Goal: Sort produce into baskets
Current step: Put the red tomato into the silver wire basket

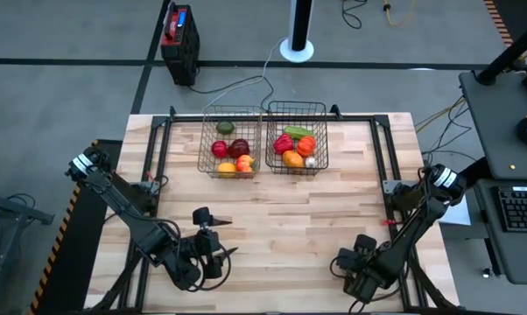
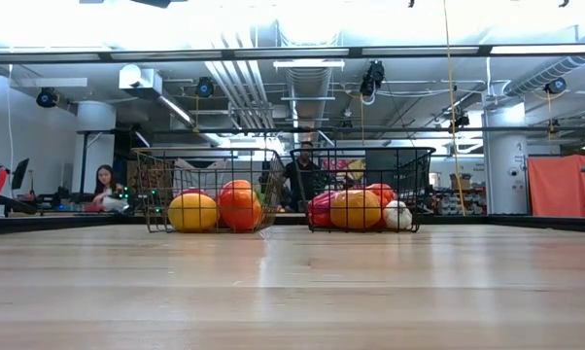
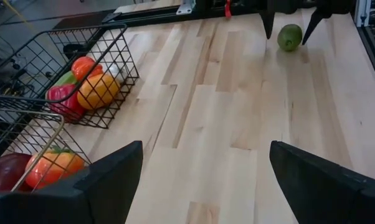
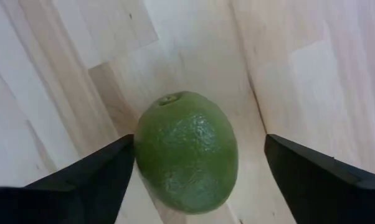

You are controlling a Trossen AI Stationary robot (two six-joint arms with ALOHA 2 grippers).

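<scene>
Two dark wire baskets stand at the table's far middle, the left one (image 1: 230, 110) and the right one (image 1: 296, 105). Both hold produce: red, yellow and orange pieces in the left (image 1: 239, 147), and a red pepper, a long green piece, orange pieces and a white garlic bulb (image 1: 311, 162) in the right. A green lime (image 4: 186, 152) lies on the table near the right front; it also shows in the left wrist view (image 3: 289, 37). My right gripper (image 4: 197, 168) is open and points down, with one finger on each side of the lime. My left gripper (image 3: 203, 186) is open and empty at the front left (image 1: 218, 236). My right gripper comes at the lime from above. One finger (image 4: 106, 171) stands right against the lime's side (image 4: 141, 149), and I cannot tell whether it touches. The other finger (image 4: 312, 174) stands clear of it. The lime rests on the table.
A black metal frame (image 1: 382, 149) runs along the table's edges. A black and red box (image 1: 179, 33) stands on the floor beyond the far left corner. Bare wood (image 1: 281, 219) lies between the baskets and the two grippers. People (image 2: 105, 185) sit in the room behind.
</scene>
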